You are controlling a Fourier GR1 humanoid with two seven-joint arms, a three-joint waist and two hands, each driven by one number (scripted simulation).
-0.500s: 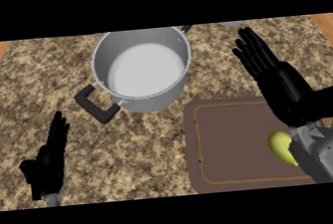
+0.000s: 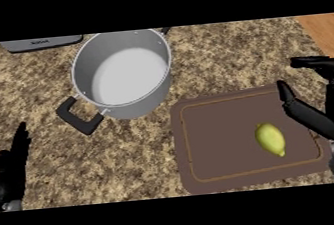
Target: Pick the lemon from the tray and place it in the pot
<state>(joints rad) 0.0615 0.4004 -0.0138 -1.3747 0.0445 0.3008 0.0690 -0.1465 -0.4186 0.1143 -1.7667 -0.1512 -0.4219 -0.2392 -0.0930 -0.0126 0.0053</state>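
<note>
Hovering spread-open at the tray's [image 2: 195, 147] right edge, right hand [image 2: 331, 105] fingers hold nothing; lemon [image 2: 271, 139] untouched.

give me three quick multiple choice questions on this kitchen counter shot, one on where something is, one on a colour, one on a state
1. Where does the lemon lie?
A. in the pot
B. on the brown tray
C. on the bare counter

2. What colour are the pot's handles?
A. black
B. red
C. white

3. How is the right hand?
A. curled round the lemon
B. open, touching nothing
C. gripping the pot's handle

Answers: 1 B, the lemon rests on the tray, right of its middle. 2 A, the handle on the grey pot shows black. 3 B, its fingers are spread above the tray's right edge, apart from the lemon.
</note>
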